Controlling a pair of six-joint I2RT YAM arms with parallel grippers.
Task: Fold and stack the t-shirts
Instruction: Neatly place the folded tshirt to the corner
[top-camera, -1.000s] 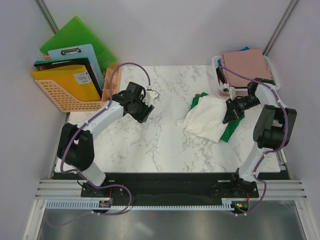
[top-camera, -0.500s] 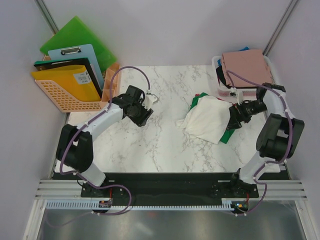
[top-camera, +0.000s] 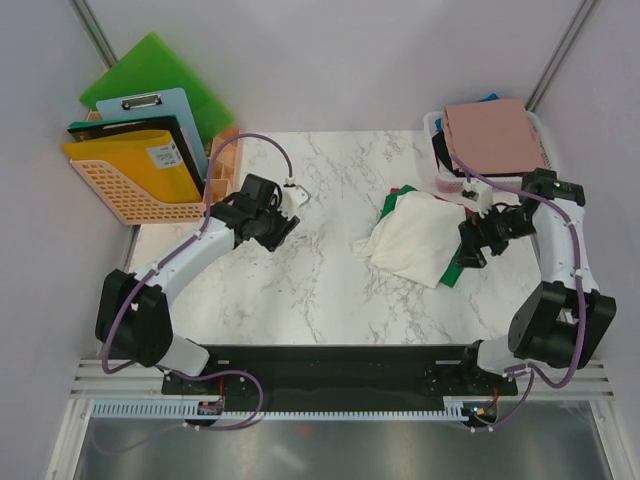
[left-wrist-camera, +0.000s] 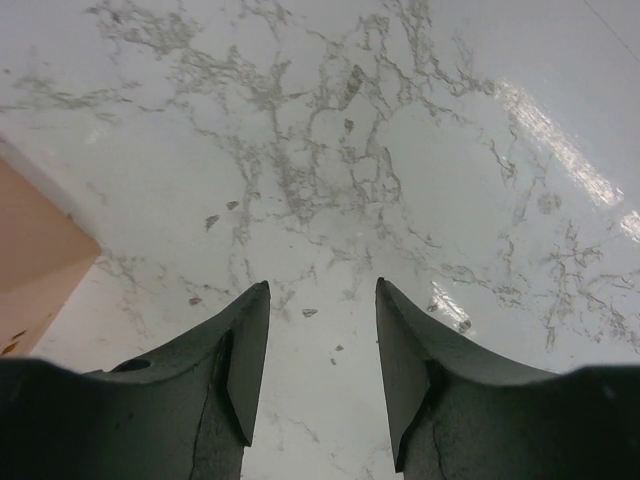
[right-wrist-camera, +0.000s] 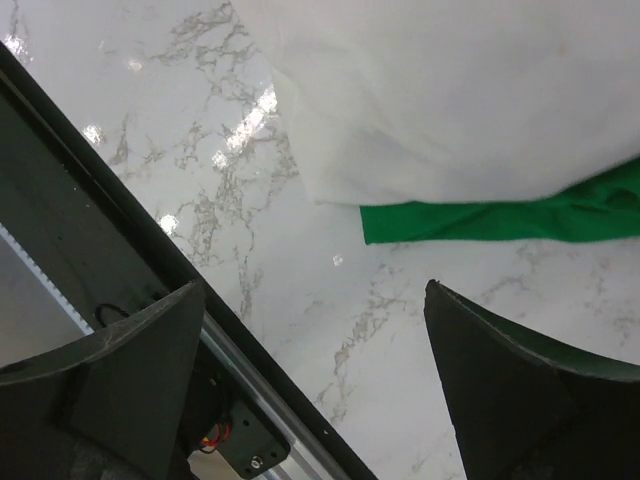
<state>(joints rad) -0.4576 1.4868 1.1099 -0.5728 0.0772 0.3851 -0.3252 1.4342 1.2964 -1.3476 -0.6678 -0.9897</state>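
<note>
We find the cream-white t-shirt (top-camera: 412, 240) crumpled on the bench (top-camera: 320, 300), right of centre, lying over the green t-shirt (top-camera: 453, 272). The dusty-pink t-shirt (top-camera: 495, 135) lies flat on top of the white basket (top-camera: 431, 122) at the far right corner. The orange basket (top-camera: 120, 200) at far left holds upright boards. The right gripper (top-camera: 470, 248) is just beside the green cloth, jaws wide and empty. Its wrist view shows the green hem under the white. The left gripper (left-wrist-camera: 322, 340) hangs over bare marble, jaws half apart, holding nothing
</note>
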